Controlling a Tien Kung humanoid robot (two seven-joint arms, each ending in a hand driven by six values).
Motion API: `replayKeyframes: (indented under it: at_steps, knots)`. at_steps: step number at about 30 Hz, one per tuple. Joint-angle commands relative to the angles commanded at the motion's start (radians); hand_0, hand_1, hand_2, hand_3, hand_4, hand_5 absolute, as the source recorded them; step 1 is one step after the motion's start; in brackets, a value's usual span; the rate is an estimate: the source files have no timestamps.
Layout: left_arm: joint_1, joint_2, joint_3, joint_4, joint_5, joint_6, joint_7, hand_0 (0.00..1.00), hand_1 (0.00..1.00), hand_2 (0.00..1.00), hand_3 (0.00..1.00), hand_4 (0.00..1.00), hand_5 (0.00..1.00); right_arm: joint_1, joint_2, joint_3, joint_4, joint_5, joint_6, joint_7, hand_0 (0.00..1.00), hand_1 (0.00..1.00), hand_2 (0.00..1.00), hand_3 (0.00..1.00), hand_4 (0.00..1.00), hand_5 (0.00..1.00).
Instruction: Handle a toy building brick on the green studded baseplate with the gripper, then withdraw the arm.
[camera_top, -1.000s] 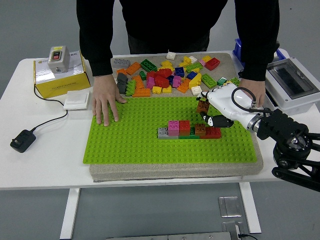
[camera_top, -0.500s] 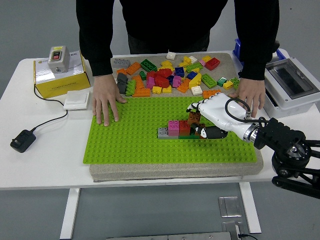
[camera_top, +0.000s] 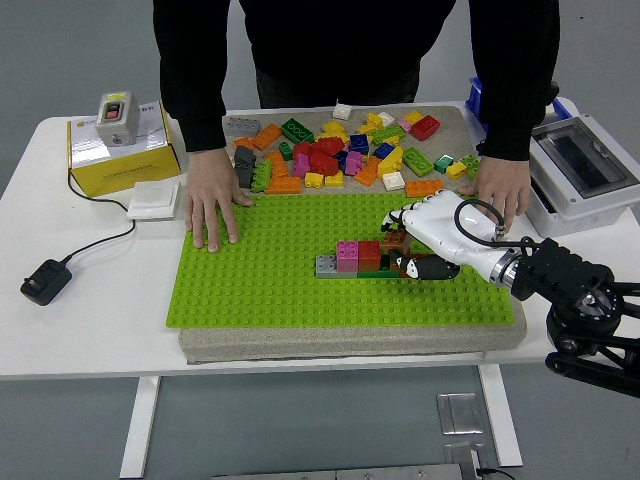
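Observation:
The green studded baseplate (camera_top: 260, 275) lies on a beige mat in the middle of the table. On it stands a short row of bricks: grey (camera_top: 326, 265), pink (camera_top: 347, 252), red (camera_top: 369, 253) and green underneath. My right hand (camera_top: 404, 252), white with black fingertips, reaches in from the right and is curled on a brown brick (camera_top: 393, 243) at the row's right end, pressed down among the bricks there. The hand hides what lies to the right of that brick. My left arm is out of sight.
A person stands at the far side, one hand (camera_top: 212, 205) flat on the plate's left back corner, the other (camera_top: 503, 196) at its right back corner. Loose bricks (camera_top: 340, 150) are piled behind the plate. A yellow box (camera_top: 120, 152), black adapter (camera_top: 42, 282) and grey case (camera_top: 585, 165) flank it.
My right hand carried the brown brick from above the plate's right back area down and left onto the right end of the brick row. The person's hands stayed put.

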Motion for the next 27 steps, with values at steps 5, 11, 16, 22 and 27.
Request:
replayKeyframes:
  at_steps: [5,11,16,22,27]
  knots:
    - [0.0,0.0,-0.001,0.0,0.002,0.0,0.0,0.694,0.662,0.621,0.664,0.174,0.705,0.005,0.013,-0.009,-0.021,0.017,-0.007,0.014,0.117,0.169,0.573,0.712,0.534,0.365]
    - [-0.002,-0.001,-0.002,0.0,0.003,0.0,0.0,0.694,0.662,0.621,0.664,0.175,0.707,0.013,0.034,-0.013,-0.072,0.045,-0.016,0.041,0.117,0.168,0.574,0.711,0.533,0.362]
    - [-0.002,-0.002,-0.002,0.0,0.003,-0.001,0.0,0.695,0.662,0.621,0.664,0.174,0.706,0.012,0.04,-0.012,-0.09,0.055,-0.023,0.051,0.118,0.168,0.574,0.711,0.532,0.362]
    - [-0.003,-0.002,-0.001,0.0,0.003,-0.001,-0.001,0.694,0.663,0.621,0.665,0.173,0.705,0.008,0.043,-0.019,-0.098,0.062,-0.027,0.057,0.118,0.168,0.572,0.71,0.533,0.363]
    - [-0.003,-0.002,-0.001,0.0,0.002,-0.001,-0.001,0.694,0.663,0.621,0.664,0.173,0.706,0.006,0.043,-0.023,-0.099,0.065,-0.03,0.059,0.117,0.168,0.573,0.709,0.531,0.363]
